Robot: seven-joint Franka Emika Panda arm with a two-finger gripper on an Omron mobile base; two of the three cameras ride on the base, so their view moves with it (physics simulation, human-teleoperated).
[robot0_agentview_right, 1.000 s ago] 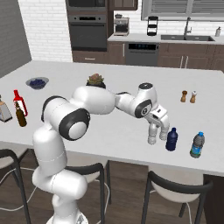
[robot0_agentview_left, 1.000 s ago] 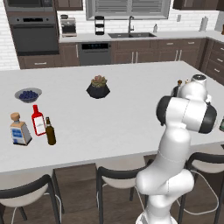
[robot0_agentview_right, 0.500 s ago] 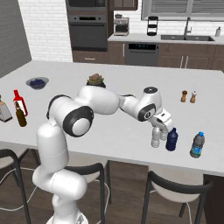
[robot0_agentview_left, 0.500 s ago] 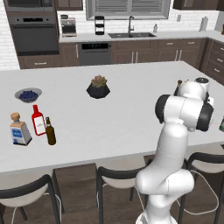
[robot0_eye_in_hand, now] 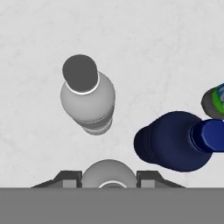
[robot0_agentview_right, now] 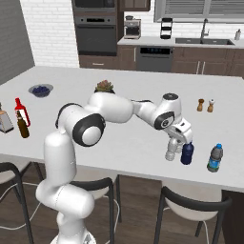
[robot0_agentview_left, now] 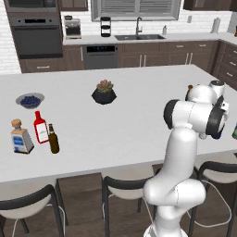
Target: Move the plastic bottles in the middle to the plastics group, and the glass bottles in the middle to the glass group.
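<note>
Gripper [robot0_agentview_right: 175, 143] low over counter [robot0_agentview_right: 119, 143] near front edge, right end, per R base view. In hand view, finger tips [robot0_eye_in_hand: 68, 177] apart, flanking a pale round shape [robot0_eye_in_hand: 109, 173] at 6 o'clock, mostly cut off; can't tell if clamped on it or just straddling.

Whitish bottle [robot0_eye_in_hand: 87, 94] w/ dark cap upright at 11 o'clock of the gripper in hand view. In R base view sits just below-left of the hand [robot0_agentview_right: 170, 153]. Dark blue bottle [robot0_eye_in_hand: 175, 142] just beside it at 4 o'clock, close but not touching. Green-labelled bottle [robot0_eye_in_hand: 216, 100] at frame edge, 3 o'clock; in R base view stands apart to the right of the blue one.

Brown long-neck bottle [robot0_agentview_left: 54, 140] far left of counter, just beside red bottle [robot0_agentview_left: 40, 128] and square clear bottle w/ cork [robot0_agentview_left: 21, 137]. Shakers [robot0_agentview_right: 205, 105] well back at 12 o'clock of the blue bottle in R base view.
</note>
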